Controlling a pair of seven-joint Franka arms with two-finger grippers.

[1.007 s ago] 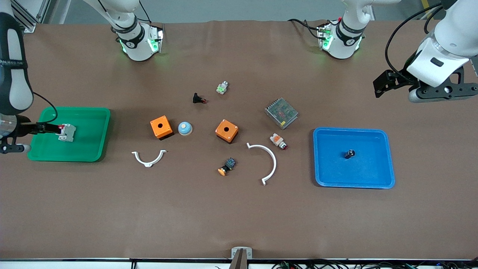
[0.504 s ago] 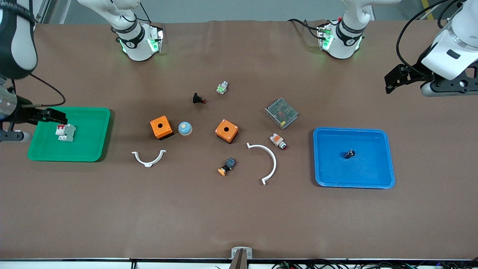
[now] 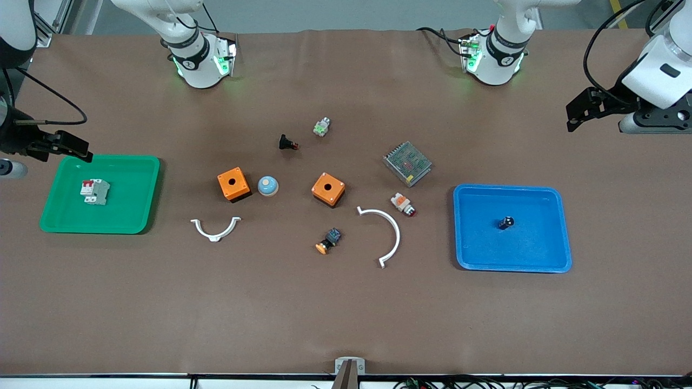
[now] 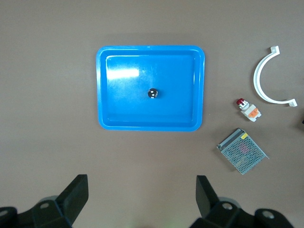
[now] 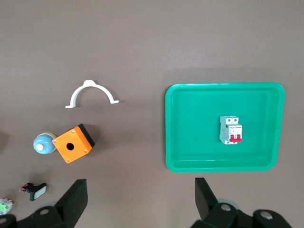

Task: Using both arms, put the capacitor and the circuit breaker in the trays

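Observation:
The capacitor (image 3: 506,222), a tiny black cylinder, lies in the blue tray (image 3: 540,254); it also shows in the left wrist view (image 4: 153,93). The circuit breaker (image 3: 95,191), a white-grey block with red toggles, lies in the green tray (image 3: 130,216); it also shows in the right wrist view (image 5: 231,129). My left gripper (image 3: 581,111) is open and empty, up over bare table near the left arm's end, apart from the blue tray (image 4: 118,118). My right gripper (image 3: 67,146) is open and empty, up over the edge of the green tray (image 5: 190,161).
Mid-table lie two orange boxes (image 3: 233,183) (image 3: 328,189), a blue dome (image 3: 267,186), two white curved clips (image 3: 215,229) (image 3: 385,233), a metal mesh unit (image 3: 407,162), a white-orange push-button (image 3: 403,203), a black push-button (image 3: 288,142), an orange-capped switch (image 3: 328,241) and a small green part (image 3: 321,127).
The right gripper has risen and drawn back from its tray. The circuit breaker and the capacitor have stayed where they lie.

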